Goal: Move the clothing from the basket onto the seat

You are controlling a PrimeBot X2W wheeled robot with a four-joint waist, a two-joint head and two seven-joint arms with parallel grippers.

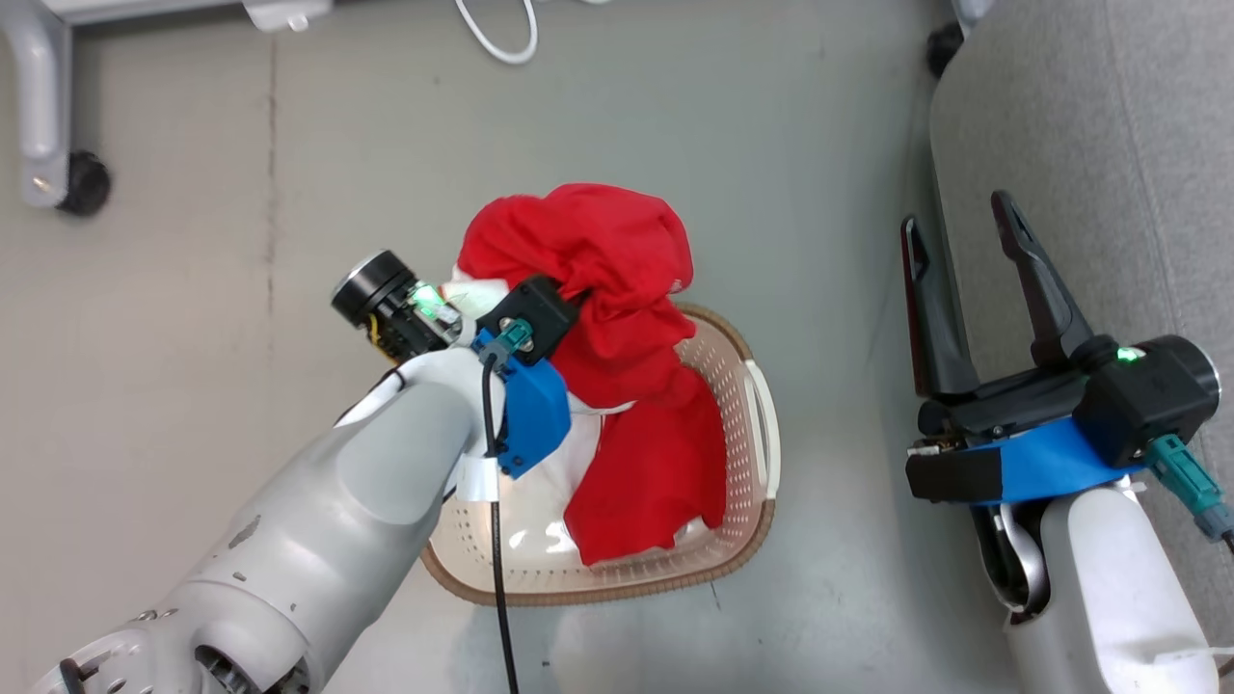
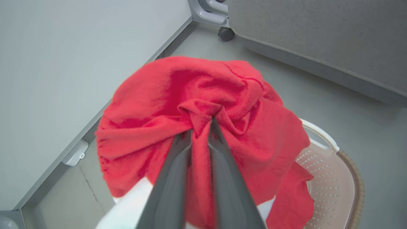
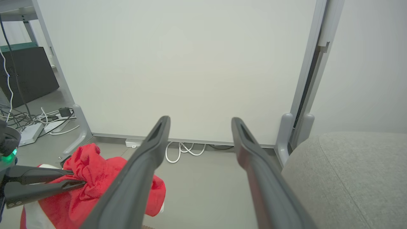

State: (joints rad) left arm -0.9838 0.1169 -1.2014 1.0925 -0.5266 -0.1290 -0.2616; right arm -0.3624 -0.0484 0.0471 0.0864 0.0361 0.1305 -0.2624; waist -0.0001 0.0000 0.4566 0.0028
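The red clothing (image 1: pixel 617 289) is bunched and lifted, and its lower part trails down into the cream basket (image 1: pixel 762 405) on the floor. My left gripper (image 2: pixel 202 125) is shut on a fold at the top of that clothing (image 2: pixel 190 95), its fingertips buried in the cloth. White fabric (image 1: pixel 588 434) shows beneath the red inside the basket (image 2: pixel 334 178). My right gripper (image 1: pixel 956 217) stands open and empty at the edge of the grey seat (image 1: pixel 1109 145), to the right of the basket. In the right wrist view, the right gripper (image 3: pixel 200 121) points at a wall, with the clothing (image 3: pixel 92 178) at lower left and the seat (image 3: pixel 349 171) at right.
A white cable (image 1: pixel 501 39) loops on the floor beyond the basket. A caster wheel (image 1: pixel 85 183) on a grey frame leg stands far left. Another caster (image 2: pixel 225 33) sits by the seat's corner. Power strips and cables (image 3: pixel 41 124) lie along the white wall panel (image 3: pixel 190 63).
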